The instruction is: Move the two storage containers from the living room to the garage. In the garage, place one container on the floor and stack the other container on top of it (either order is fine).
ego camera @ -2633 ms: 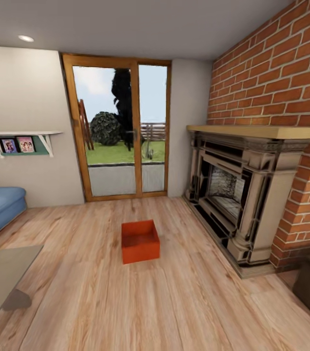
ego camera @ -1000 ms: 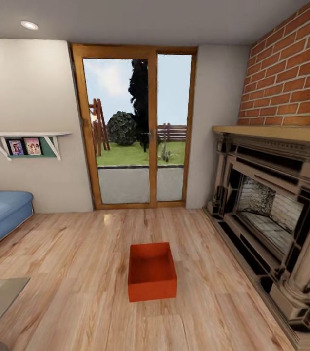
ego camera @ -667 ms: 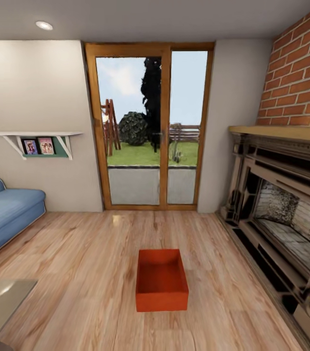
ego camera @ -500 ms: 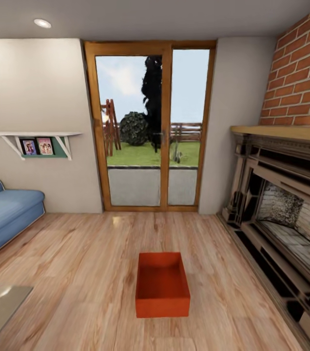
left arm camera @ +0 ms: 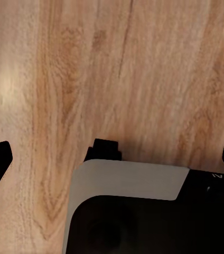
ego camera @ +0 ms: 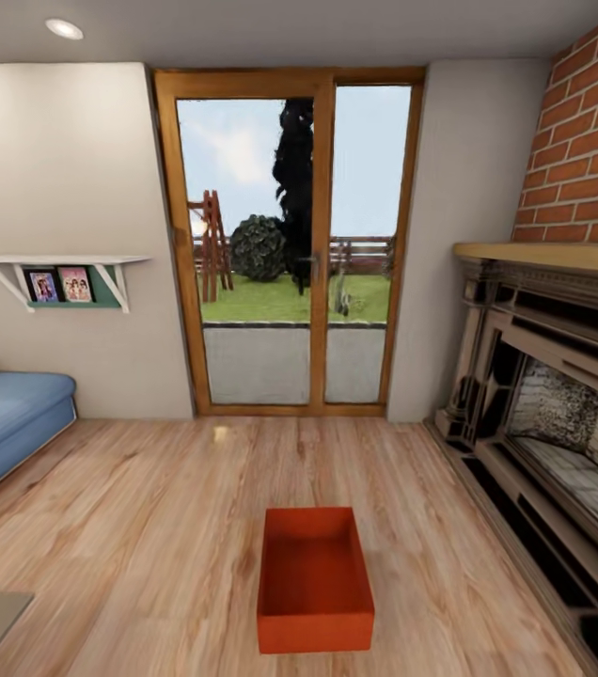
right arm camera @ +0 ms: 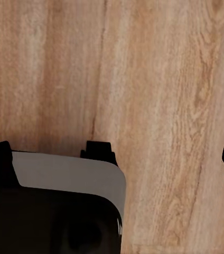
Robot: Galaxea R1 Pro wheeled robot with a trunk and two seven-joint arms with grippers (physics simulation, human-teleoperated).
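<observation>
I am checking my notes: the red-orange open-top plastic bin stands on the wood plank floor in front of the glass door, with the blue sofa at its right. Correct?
Not quite. In the head view, the blue sofa is at the left of the red-orange open-top plastic bin; the fireplace is at its right. The rest holds.

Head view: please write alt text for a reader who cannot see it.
A red-orange open storage container sits empty on a light wood floor, in front of a glass door. A blue sofa is at the left, a fireplace at the right.

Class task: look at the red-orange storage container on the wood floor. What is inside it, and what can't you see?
The storage container looks empty: its bare red-orange bottom and inner walls show. It rests on the light wood floor. The near wall hides a strip of its bottom, and the floor beneath is covered.
</observation>
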